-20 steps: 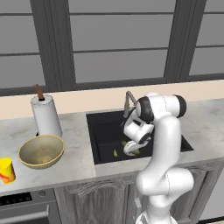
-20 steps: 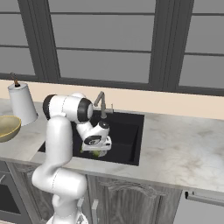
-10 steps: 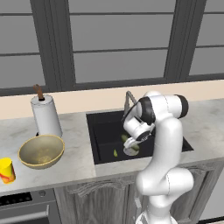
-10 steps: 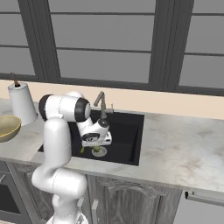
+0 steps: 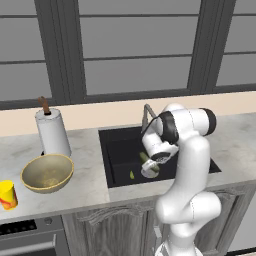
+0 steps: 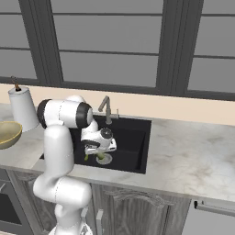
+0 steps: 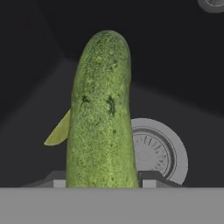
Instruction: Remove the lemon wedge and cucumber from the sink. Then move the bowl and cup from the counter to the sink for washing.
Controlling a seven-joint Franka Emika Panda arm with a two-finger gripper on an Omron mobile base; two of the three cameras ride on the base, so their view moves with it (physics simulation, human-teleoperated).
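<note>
My gripper (image 7: 103,178) is shut on the cucumber (image 7: 103,113), a dark green oblong that stands up between the fingertips (image 7: 151,177). Behind it on the black sink floor lies the lemon wedge (image 7: 59,130), beside the round silver drain (image 7: 159,151). From the base, the gripper (image 5: 151,167) hangs low inside the sink (image 5: 115,145) with the cucumber (image 5: 148,160) in it, and the lemon wedge (image 5: 131,174) lies just to its left. The tan bowl (image 5: 47,172) and the yellow cup (image 5: 7,194) stand on the counter (image 5: 85,185) left of the sink.
A paper towel roll (image 5: 51,132) stands behind the bowl. The grey faucet (image 5: 146,114) rises at the sink's back edge, close above the hand. From the right, the sink (image 6: 133,137), faucet (image 6: 106,108) and bare counter (image 6: 193,151) show.
The hand has shifted and turned slightly low in the sink, the cucumber staying between its fingers. The bowl, cup and lemon wedge have not moved.
</note>
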